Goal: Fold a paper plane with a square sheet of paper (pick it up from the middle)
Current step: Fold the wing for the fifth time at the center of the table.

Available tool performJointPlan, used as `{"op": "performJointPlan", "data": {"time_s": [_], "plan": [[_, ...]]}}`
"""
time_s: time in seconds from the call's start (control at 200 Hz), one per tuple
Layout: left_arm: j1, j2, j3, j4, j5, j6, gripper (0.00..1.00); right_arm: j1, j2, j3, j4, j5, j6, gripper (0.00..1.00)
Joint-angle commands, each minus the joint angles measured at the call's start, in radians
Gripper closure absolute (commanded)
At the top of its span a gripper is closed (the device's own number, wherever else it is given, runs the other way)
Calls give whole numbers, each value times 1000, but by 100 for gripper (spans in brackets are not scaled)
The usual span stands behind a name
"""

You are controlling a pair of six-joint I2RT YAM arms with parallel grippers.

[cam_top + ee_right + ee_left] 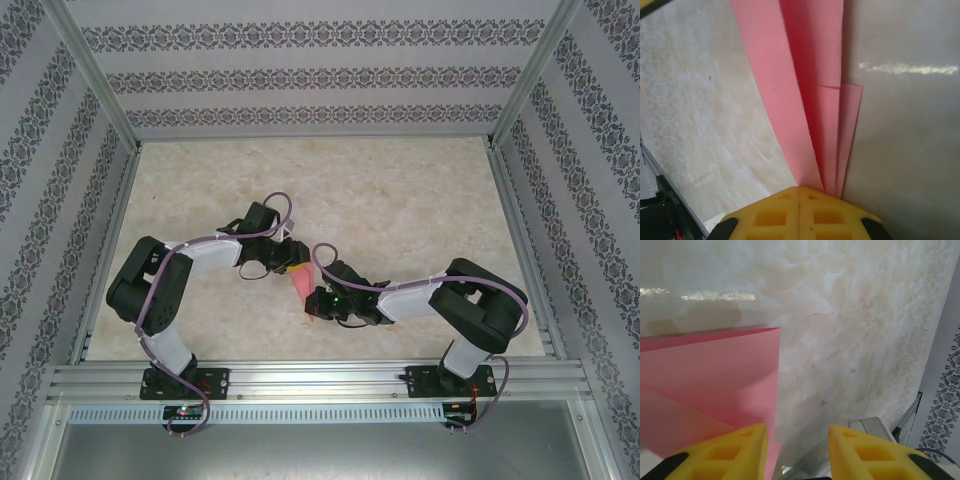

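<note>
The right gripper (799, 190) is closest to its wrist camera. Its two yellow fingers are pressed tight together, with no gap along the seam. The paper plane (810, 75) comes straight out from their tips. It is a narrow bundle of pink-red layers, pinched at its narrow end and fanning slightly wider as it runs away from the fingers. One long crease runs down its left side, and a shorter flap ends in a square corner on its right.

In the left wrist view, the same paper plane (715, 375) covers the lower left of the picture as a broad pink flap with a diagonal crease. Its straight right edge runs down to the inner side of the left yellow finger, and that finger stands in front of the paper. The left gripper (796, 430) has its fingers spread apart, and through the gap between them shows the marbled tabletop (850, 340).

From above, the paper plane (300, 283) is a short pink strip near the middle of the table's (400, 190) front half. The left gripper (290, 258) is at its far end and the right gripper (313, 300) at its near end. Both arms bend inward toward it. Whether the paper touches the table cannot be told.
</note>
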Motion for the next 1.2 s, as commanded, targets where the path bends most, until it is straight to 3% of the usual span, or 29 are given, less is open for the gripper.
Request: {"op": "performJointPlan", "data": {"time_s": [0.0,0.43,0.64,0.949,1.194], "plan": [[-11,40,22,53,0,-10,62,-7,68,-42,-123,46,-15,100],[15,116,45,21,-92,65,61,2,43,-62,-185,33,-17,100],[58,119,37,34,-83,80,60,7,-10,-68,-214,24,-29,100],[58,134,-22,114,-36,38,62,-11,-106,118,-254,83,-79,99],[58,153,-29,134,-17,25,63,-45,-4,207,-154,65,-64,97]]}}
